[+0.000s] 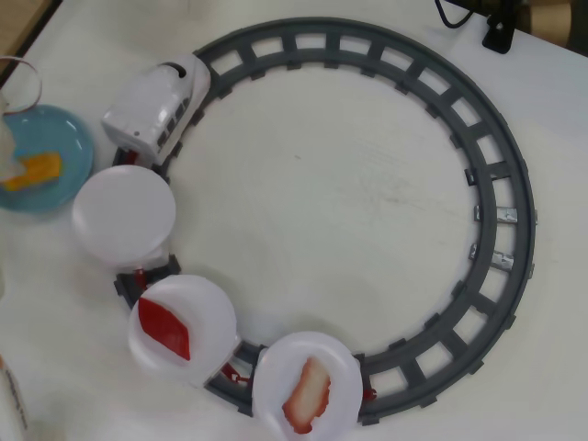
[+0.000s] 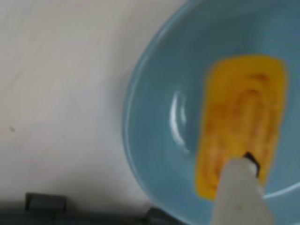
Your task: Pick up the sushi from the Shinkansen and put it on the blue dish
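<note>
The sushi (image 2: 241, 117), a yellow-orange ridged piece, lies in the blue dish (image 2: 154, 108). In the wrist view one white finger (image 2: 241, 192) of my gripper (image 2: 249, 161) reaches up from the bottom edge, its tip over the sushi's near end. The other finger is out of view, so the jaws' state is unclear. In the overhead view the blue dish (image 1: 64, 138) sits at the left edge with the sushi (image 1: 37, 170) on it and a white part of the gripper (image 1: 7, 156) beside it. The Shinkansen (image 1: 161, 103) stands on the track just right of the dish.
A grey ring track (image 1: 501, 184) fills the table. Behind the train are three white plates: a bare one (image 1: 124, 216), one (image 1: 207, 308) with a red diamond piece (image 1: 165, 329), one (image 1: 331, 354) with a red-and-white striped piece (image 1: 308, 393). A black stand (image 1: 496, 32) is top right.
</note>
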